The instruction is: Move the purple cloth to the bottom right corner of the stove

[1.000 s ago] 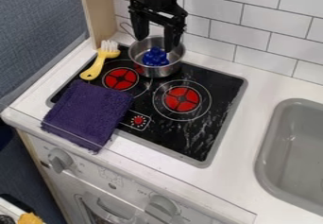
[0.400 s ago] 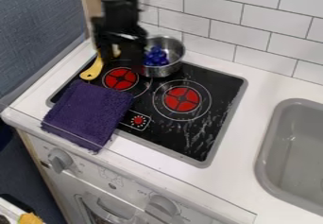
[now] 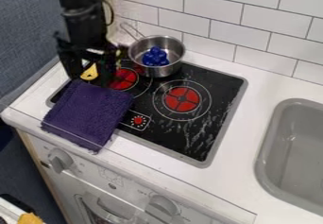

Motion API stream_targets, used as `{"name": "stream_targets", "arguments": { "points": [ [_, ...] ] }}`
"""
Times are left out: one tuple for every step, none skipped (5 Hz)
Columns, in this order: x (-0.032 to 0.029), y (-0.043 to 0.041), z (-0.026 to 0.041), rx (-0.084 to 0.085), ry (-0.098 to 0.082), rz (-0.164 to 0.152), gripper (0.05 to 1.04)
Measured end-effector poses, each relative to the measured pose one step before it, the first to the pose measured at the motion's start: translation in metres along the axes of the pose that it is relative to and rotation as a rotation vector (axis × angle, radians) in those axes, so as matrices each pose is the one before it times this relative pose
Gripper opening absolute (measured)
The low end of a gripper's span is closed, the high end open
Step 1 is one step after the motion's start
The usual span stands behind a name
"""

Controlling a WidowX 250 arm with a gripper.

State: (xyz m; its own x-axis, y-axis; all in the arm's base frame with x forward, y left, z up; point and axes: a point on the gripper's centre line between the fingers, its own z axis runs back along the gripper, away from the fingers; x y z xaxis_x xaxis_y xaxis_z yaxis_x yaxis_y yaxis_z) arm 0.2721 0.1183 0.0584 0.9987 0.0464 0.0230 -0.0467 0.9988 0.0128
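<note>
Approach to purple cloth (image 3: 88, 114) in hand; grasp not made. Cloth is laid flat over the stove's (image 3: 170, 140) lower left corner, partly on the table (image 3: 243, 142). Hand (image 3: 91, 78) is seen at the cloth's far edge, fingers apart, with the yellow brush handle (image 3: 89, 72) visible between them. Next: cloth edge to be pinched without the handle being caught, then cloth to be lifted and carried right. Versus earliest frame: hand shifted left and lower, away from the pot (image 3: 165, 71); cloth and pot unmoved.
</note>
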Motion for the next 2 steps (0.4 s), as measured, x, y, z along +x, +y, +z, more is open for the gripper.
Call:
{"name": "stream_targets", "arguments": {
  "points": [
    [-0.00251,-0.00163,-0.02851,0.0734,0.1104,0.0532,1.0],
    [0.00902,-0.00337,-0.01018,0.0778,0.0495,0.0574,1.0]
  ]
}}
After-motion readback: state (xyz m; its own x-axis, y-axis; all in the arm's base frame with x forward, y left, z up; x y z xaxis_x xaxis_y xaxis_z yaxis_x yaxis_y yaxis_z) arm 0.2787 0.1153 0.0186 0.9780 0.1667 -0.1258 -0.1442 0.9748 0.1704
